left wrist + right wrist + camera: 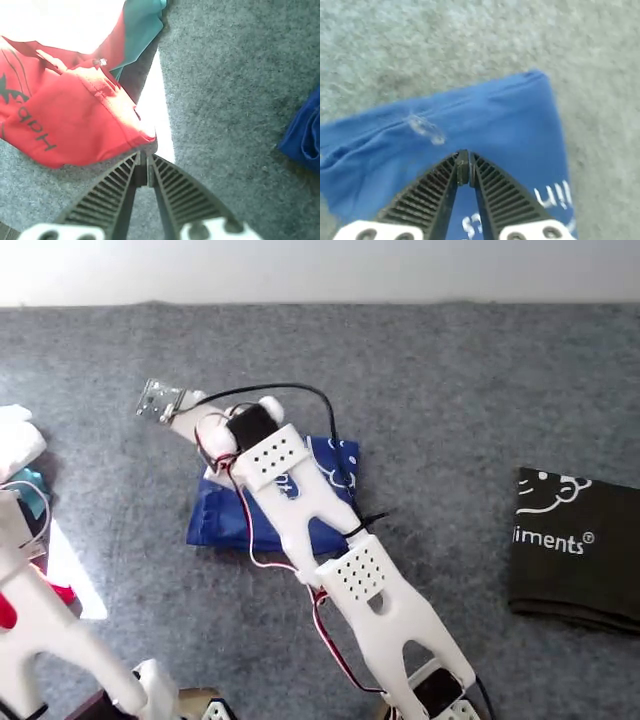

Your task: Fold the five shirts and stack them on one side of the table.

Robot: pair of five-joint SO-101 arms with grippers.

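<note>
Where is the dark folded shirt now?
In the high view, the dark shirt lies folded at the picture's right edge, well apart from the blue shirt near the centre.

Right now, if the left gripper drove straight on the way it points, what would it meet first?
Most likely the red shirt: the left gripper, shut, aims at that shirt's near hem just ahead. How high it rides above the gray table is unclear, so contact is not certain.

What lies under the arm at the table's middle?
A folded blue shirt lies under the right arm, on the grey table. The arm covers its middle and part of its print.
</note>
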